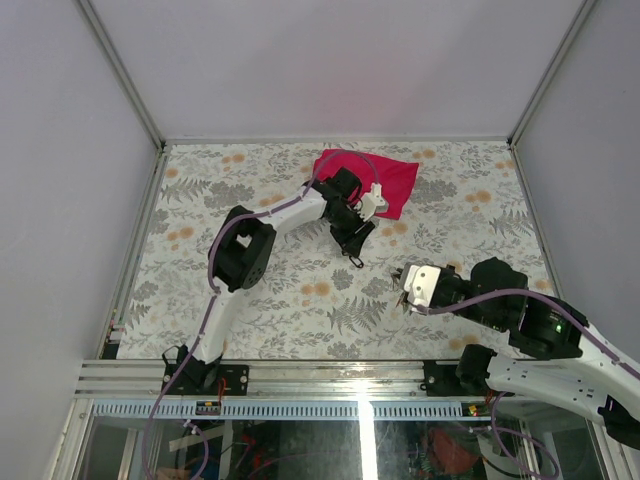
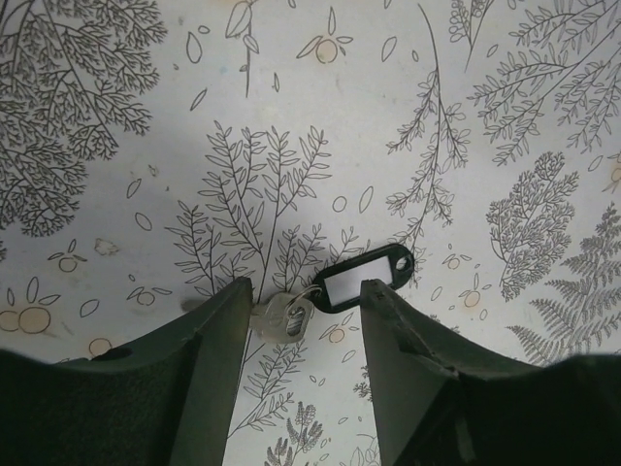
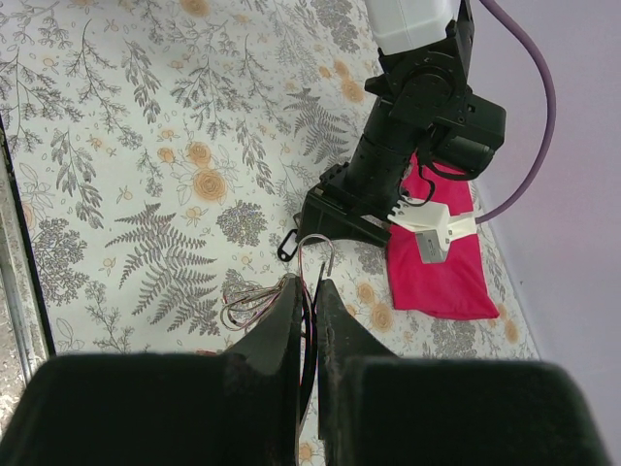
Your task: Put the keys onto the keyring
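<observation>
L gripper point(image 2: 306, 291) is held just over the counter point(image 2: 340, 97) w/ fingers apart. A silver key point(image 2: 286, 316) w/ black tag point(image 2: 364, 282) is seen lying between them. R gripper point(image 3: 309, 283) is clamped on the thin keyring point(image 3: 316, 252), nearby.

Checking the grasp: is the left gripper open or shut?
Open: the left gripper has its jaws apart, the black-tagged key lying between them on the table.

A robotics lab test cell: plain pale panels point(image 1: 330, 60) in aluminium framing point(image 1: 125, 75) enclose the floral-covered table point(image 1: 300, 300) around the left arm point(image 1: 245, 250) and right arm point(image 1: 540, 330), both bolted to a metal rail point(image 1: 330, 375) with loose wiring point(image 1: 250, 450) beneath their bases.
</observation>
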`<action>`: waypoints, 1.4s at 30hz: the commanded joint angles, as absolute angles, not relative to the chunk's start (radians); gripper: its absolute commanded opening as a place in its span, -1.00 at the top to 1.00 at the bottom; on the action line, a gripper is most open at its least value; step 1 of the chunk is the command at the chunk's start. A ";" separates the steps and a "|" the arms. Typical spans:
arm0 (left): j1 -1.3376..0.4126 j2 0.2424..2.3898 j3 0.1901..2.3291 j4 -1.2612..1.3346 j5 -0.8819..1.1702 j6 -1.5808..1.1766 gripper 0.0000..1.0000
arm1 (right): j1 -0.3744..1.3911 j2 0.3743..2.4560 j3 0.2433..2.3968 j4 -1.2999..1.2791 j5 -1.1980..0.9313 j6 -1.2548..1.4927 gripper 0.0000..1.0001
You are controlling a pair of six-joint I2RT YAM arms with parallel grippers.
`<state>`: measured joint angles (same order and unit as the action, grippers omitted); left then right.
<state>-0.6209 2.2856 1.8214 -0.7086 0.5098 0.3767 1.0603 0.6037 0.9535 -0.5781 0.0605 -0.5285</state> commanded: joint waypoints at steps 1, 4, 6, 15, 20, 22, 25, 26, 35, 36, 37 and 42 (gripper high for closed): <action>-0.615 2.311 1.851 -0.738 0.564 0.408 -0.01 | 1.062 0.613 0.974 -0.523 0.054 -0.526 1.00; -0.615 2.321 1.858 -0.739 0.576 0.405 -0.02 | 1.062 0.612 0.974 -0.527 0.055 -0.524 1.00; -0.616 2.325 1.861 -0.739 0.581 0.403 -0.02 | 1.062 0.611 0.974 -0.530 0.055 -0.524 1.00; -0.610 2.279 1.801 -0.738 0.564 0.421 0.03 | 1.062 0.611 0.971 -0.528 0.055 -0.525 1.00; -0.597 2.261 1.782 -0.739 0.561 0.428 0.03 | 1.062 0.616 0.973 -0.528 0.052 -0.526 0.99; -0.592 2.259 1.780 -0.743 0.560 0.430 0.03 | 1.062 0.617 0.973 -0.528 0.050 -0.526 0.99; -0.586 2.258 1.778 -0.752 0.565 0.436 0.06 | 1.062 0.618 0.973 -0.528 0.049 -0.525 0.99; -0.585 2.258 1.778 -0.755 0.567 0.436 0.08 | 1.062 0.619 0.973 -0.529 0.049 -0.526 0.99; -0.582 2.257 1.777 -0.759 0.589 0.440 0.31 | 1.062 0.626 0.972 -0.529 0.045 -0.526 0.99; -0.582 2.258 1.778 -0.759 0.592 0.439 0.34 | 1.062 0.627 0.971 -0.527 0.044 -0.525 0.99; -0.581 2.258 1.776 -0.759 0.597 0.439 0.37 | 1.062 0.626 0.972 -0.527 0.043 -0.526 0.99; -0.579 2.260 1.778 -0.758 0.612 0.435 0.59 | 1.062 0.628 0.971 -0.527 0.043 -0.526 0.99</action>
<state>-0.5880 2.2810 1.7874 -0.7372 0.5808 0.4252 1.0603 0.6247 0.9535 -0.5785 0.0582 -0.5285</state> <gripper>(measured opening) 0.245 0.038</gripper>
